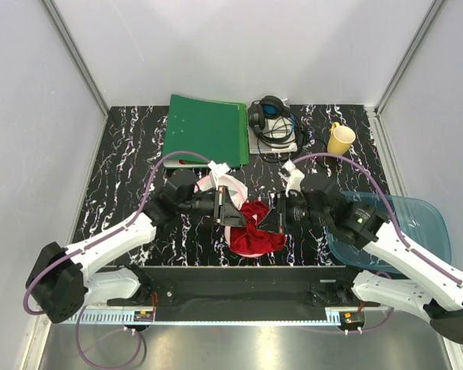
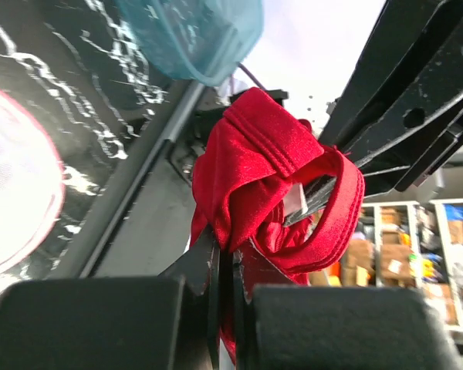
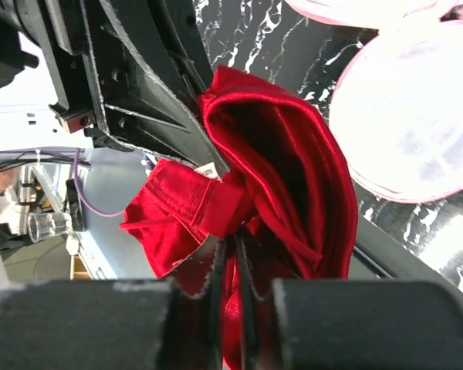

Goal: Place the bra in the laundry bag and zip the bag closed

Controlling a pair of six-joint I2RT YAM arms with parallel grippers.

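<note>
The red bra (image 1: 256, 227) hangs bunched between my two grippers near the table's front edge. My left gripper (image 1: 233, 214) is shut on its left side; the left wrist view shows the red fabric (image 2: 270, 177) pinched between the closed fingers (image 2: 203, 266). My right gripper (image 1: 268, 219) is shut on its right side; the right wrist view shows the bra (image 3: 285, 169) clamped at the fingertips (image 3: 216, 262). The white mesh laundry bag (image 1: 224, 183) with pink trim lies on the table behind the left gripper, partly hidden by it, and also shows in the right wrist view (image 3: 405, 123).
A green folder (image 1: 207, 127) lies at the back left. Black headphones (image 1: 272, 119) on a white box and a yellow mug (image 1: 340, 139) stand at the back right. A translucent blue tray (image 1: 405, 227) sits under the right arm.
</note>
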